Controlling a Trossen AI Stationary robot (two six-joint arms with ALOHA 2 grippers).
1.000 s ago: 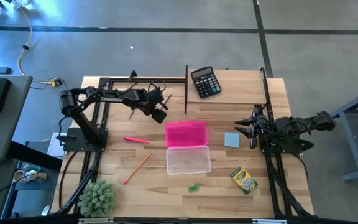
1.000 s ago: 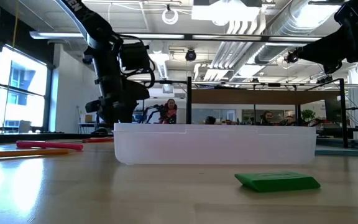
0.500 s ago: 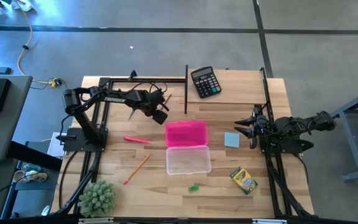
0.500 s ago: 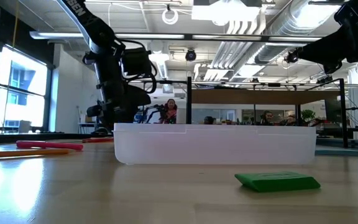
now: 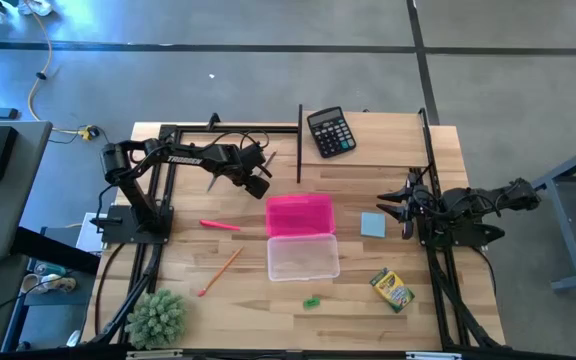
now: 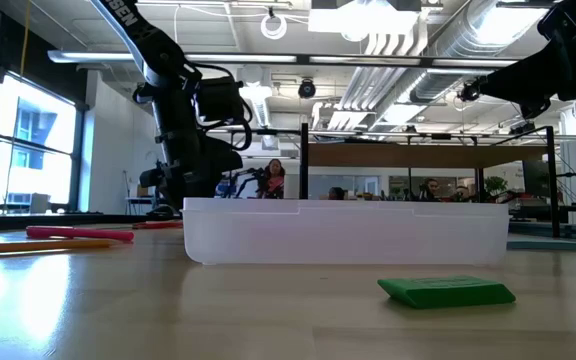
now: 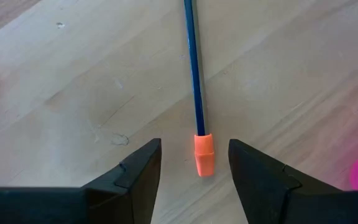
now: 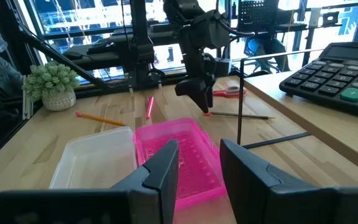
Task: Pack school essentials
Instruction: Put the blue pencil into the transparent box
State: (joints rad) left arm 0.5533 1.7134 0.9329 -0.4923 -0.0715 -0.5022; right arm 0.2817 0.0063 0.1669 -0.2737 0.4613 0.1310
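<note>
I see a pale wood-plank table (image 5: 218,300), faint grain, in a grey concrete-floored hall; ducts overhead. Left gripper (image 7: 194,163), upper left of centre, part open and empty, straddling the thin blue pencil with orange eraser cap (image 7: 196,93). Right gripper (image 8: 199,163) waits at right, nearly closed, empty. Open pink-and-clear plastic case (image 5: 301,238) sits centre; glossy crayon box (image 5: 392,289) lower right.

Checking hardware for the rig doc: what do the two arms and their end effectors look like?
Both arms are dark, jointed and cabled. The left arm carries white lettering along one link. The left end effector has two dark, broad wedge-shaped fingers; the right end effector looks alike.
</note>
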